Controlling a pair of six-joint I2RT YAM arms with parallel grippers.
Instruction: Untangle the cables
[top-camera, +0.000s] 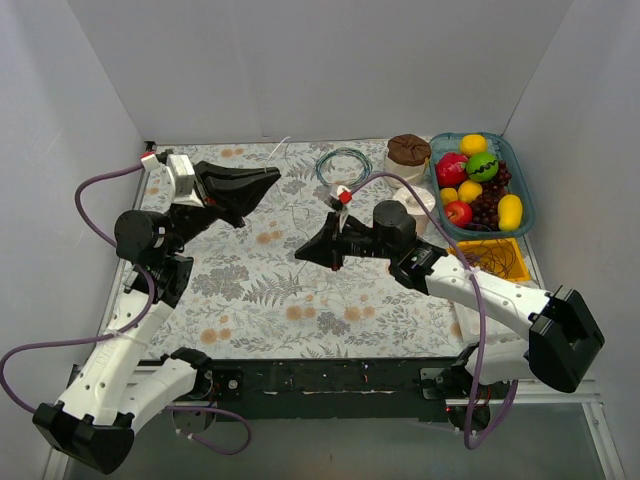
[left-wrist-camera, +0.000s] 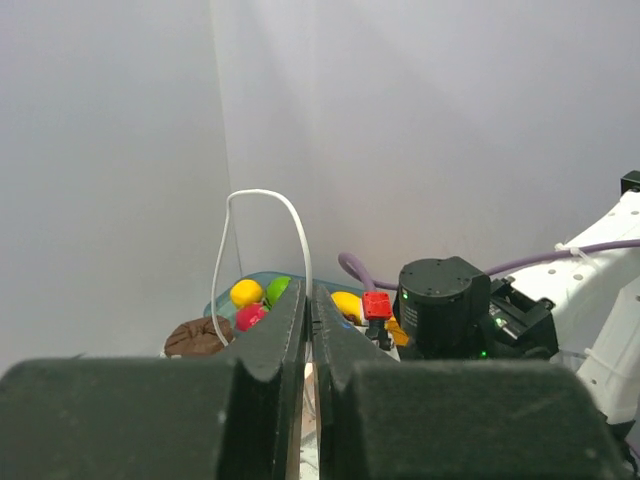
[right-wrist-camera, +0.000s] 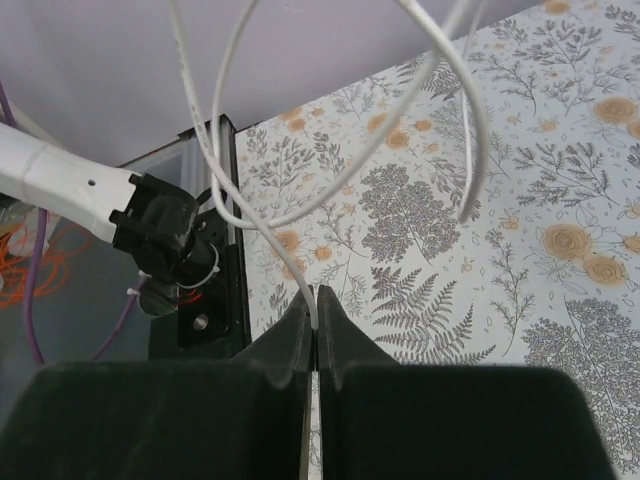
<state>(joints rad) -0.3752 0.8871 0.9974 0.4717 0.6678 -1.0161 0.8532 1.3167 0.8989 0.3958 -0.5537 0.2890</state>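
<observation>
A thin white cable (left-wrist-camera: 262, 192) rises in a loop from my left gripper (left-wrist-camera: 310, 290), whose jaws are shut on it. In the top view the left gripper (top-camera: 272, 177) hangs above the far left of the floral mat. My right gripper (right-wrist-camera: 313, 295) is shut on the same white cable (right-wrist-camera: 268, 238), which curls in loose loops above the mat. In the top view the right gripper (top-camera: 301, 252) hovers over the mat's middle, pointing left. A teal coiled cable (top-camera: 343, 165) lies flat at the back centre, apart from both grippers.
A teal basket (top-camera: 528, 205) of toy fruit stands at the back right, with a brown round object (top-camera: 409, 149) and white cups (top-camera: 415, 200) beside it. An orange tray (top-camera: 497, 260) holding thin wires sits at the right edge. White walls enclose the table.
</observation>
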